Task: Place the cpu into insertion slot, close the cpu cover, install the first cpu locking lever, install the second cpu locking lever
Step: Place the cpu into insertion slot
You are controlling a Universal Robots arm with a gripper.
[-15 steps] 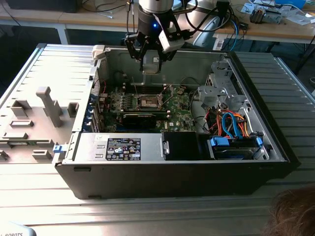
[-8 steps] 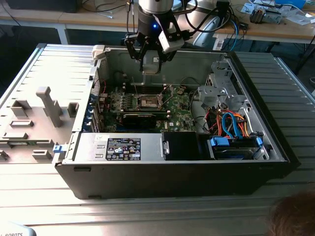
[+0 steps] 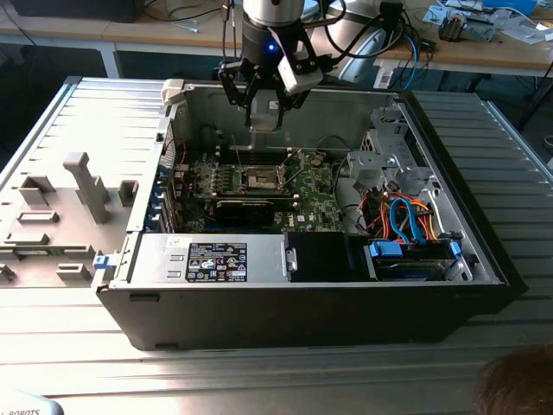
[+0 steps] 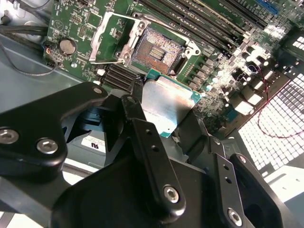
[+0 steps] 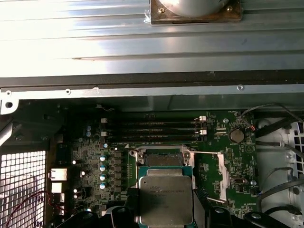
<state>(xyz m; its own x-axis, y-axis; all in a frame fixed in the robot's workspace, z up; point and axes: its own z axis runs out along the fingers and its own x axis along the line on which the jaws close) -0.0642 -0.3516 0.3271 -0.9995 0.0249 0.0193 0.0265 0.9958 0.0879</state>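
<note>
My gripper (image 3: 263, 111) hangs inside the open computer case, above the green motherboard (image 3: 315, 194), shut on the cpu (image 3: 265, 121). In both wrist views the cpu (image 4: 168, 107) (image 5: 166, 199) is a silvery square plate clamped by its edges between black fingers (image 4: 142, 128). It is held in the air, apart from the board. The insertion slot (image 4: 159, 47) (image 5: 161, 158) (image 3: 262, 179) lies bare with its dark pin field showing, partly hidden by the cpu in the first wrist view. The cpu cover (image 4: 108, 40) (image 5: 222, 175) is swung open to one side of the slot.
The case walls (image 3: 285, 298) ring the board. A grey power supply (image 3: 207, 259) lies along the near side, and a drive bay with coloured cables (image 3: 406, 225) is at the exterior view's right. Memory slots (image 5: 152, 130) run beside the socket. A grey fixture block (image 3: 60, 216) lies outside the case on the left.
</note>
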